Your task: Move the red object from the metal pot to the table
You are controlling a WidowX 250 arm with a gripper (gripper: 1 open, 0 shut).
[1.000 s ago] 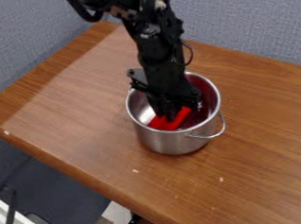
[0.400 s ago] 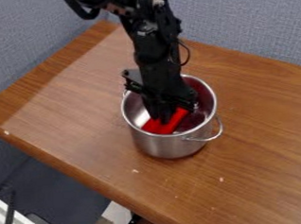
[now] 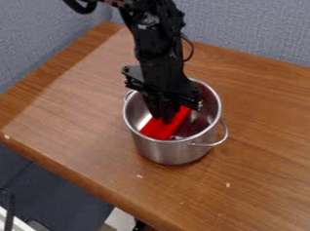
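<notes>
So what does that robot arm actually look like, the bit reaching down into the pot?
The arm is black all over, built of chunky, jointed segments with a slightly glossy finish. It ends in a narrow black gripper with thin fingers. No coloured markings or labels show, and a black cable loops off the arm's right side.

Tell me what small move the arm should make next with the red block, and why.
Probably lift straight up. The gripper is shut on the red block, which sits tilted with its lower end still inside the pot. Moving sideways now would likely knock it against the pot's rim; once it clears the rim, it can be carried over to bare table.
</notes>
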